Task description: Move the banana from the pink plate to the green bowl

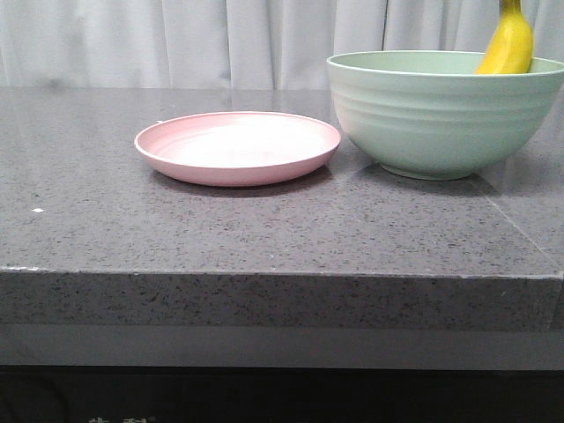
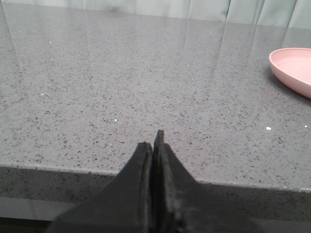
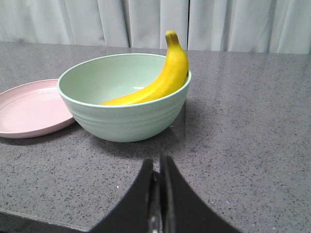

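Leaning against the inner wall of the green bowl [image 3: 124, 104], the banana [image 3: 163, 77] lies inside it with one end poking up above the rim, well apart from both grippers. The right gripper [image 3: 159, 167] hangs high near the counter [image 1: 264, 229] edge with its jaws pressed together and empty; the bowl sits beyond their tips across a stretch of bare counter. The left gripper [image 2: 154, 145] also has its jaws together, holding nothing, with only speckled grey counter ahead and the pink plate [image 2: 294, 68] off to one side.

From the front, the plate stands just beside the bowl, nearly touching, with nothing on it. Neither gripper shows in the front view. There the picture's top edge cuts off the banana's upper end, and the bowl wall hides its lower part. The left wrist view catches only a slice of the plate's rim, and the right wrist view crops the plate's far side.
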You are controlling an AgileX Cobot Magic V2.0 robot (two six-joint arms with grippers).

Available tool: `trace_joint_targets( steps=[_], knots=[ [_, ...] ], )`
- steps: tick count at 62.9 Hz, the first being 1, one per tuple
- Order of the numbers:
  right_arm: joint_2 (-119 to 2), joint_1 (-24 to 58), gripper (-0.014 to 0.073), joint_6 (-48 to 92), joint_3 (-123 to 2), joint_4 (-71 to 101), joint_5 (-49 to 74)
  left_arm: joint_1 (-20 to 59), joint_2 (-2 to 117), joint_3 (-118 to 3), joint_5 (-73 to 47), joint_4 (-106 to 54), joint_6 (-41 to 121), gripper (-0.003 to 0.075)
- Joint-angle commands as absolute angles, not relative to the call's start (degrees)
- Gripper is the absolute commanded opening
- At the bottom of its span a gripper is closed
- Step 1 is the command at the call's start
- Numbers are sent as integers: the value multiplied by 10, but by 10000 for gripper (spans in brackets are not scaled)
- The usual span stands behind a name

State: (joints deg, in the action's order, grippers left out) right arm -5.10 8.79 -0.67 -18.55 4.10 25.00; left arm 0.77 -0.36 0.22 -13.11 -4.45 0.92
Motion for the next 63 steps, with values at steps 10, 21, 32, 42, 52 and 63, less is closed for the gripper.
trace_joint_targets(
  steps=[10, 21, 32, 42, 52, 63],
  knots=[
    [-58, 87, -48, -6, -200, 36, 201, 20, -17, 5, -78, -43, 11, -18],
    [-58, 87, -48, -6, -200, 36, 201, 20, -17, 5, -78, -43, 11, -18],
    [-58, 87, -48, -6, -200, 36, 201, 20, -17, 5, -78, -43, 11, -18],
    [-58, 87, -48, -6, -200, 36, 201, 20, -17, 5, -78, -43, 11, -18],
    [-58, 87, -48, -6, -200, 36, 201, 20, -17, 5, -78, -43, 11, -18],
    [-56, 87, -48, -5, -188, 20, 184, 20, -17, 5, -78, -43, 11, -18]
  ],
)
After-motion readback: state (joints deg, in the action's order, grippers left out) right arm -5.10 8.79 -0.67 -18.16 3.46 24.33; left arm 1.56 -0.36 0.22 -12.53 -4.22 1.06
